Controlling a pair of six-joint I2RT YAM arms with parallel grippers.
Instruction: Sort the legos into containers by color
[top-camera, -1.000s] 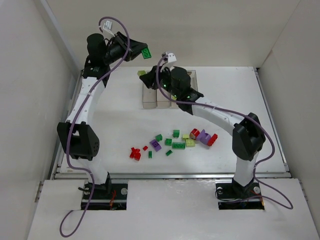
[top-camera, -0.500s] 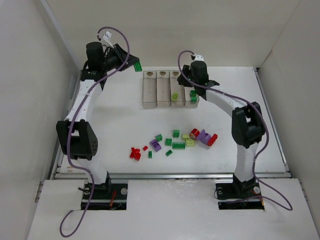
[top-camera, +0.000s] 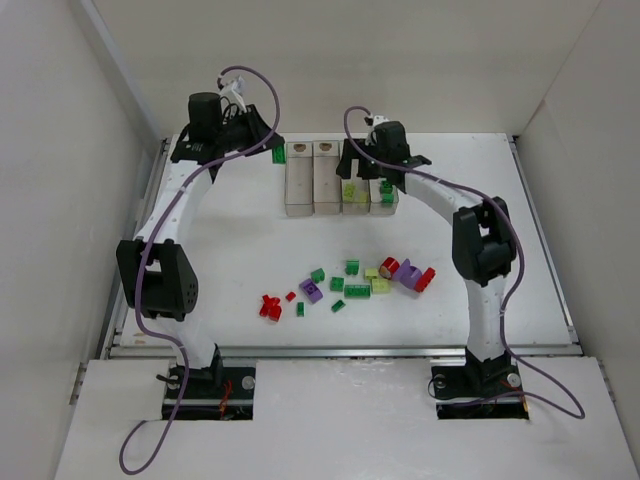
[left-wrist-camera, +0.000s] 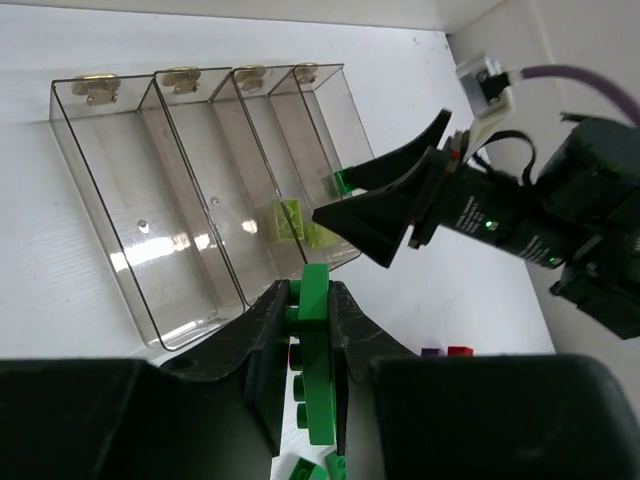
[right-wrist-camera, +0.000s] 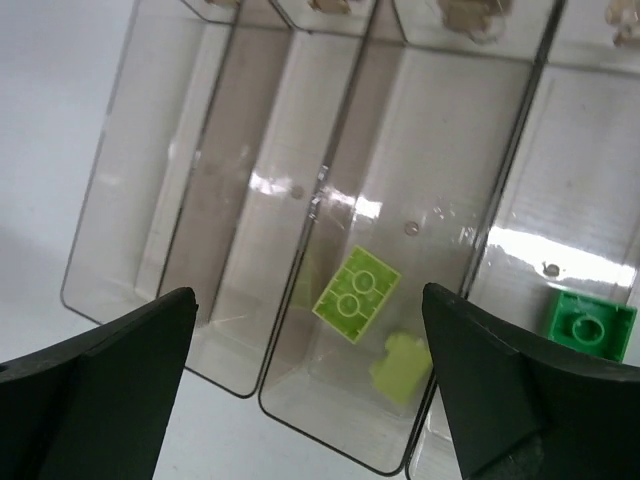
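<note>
The left gripper (left-wrist-camera: 312, 300) is clamped narrowly on a long green brick (left-wrist-camera: 317, 345), which stands on edge between the fingers. In the overhead view it hangs just left of the far, hole-bearing end of the row of four joined clear containers (top-camera: 300, 195), beside the leftmost bin.

The right gripper (right-wrist-camera: 308, 295) is spread wide and holds nothing. Its black fingers (right-wrist-camera: 95, 390) frame the near ends of the bins from above, over the right half of the row.

Counting from the left in the overhead view, the first two bins show no bricks. The third holds two yellow-green bricks: a flat two-stud piece (right-wrist-camera: 355, 293) and a smaller one (right-wrist-camera: 400, 367) just beside it toward the near wall. The fourth holds two green bricks toward its near end.

The rest of the legos (top-camera: 350, 285) lie loose on the white table (top-camera: 230, 240), well apart from the bins and nearer the arm bases. Red pieces (top-camera: 270, 307) sit at the left of the scatter, green and yellow-green ones lie in the middle, and a purple piece (top-camera: 406, 270) lies between two red ones at the right.
</note>
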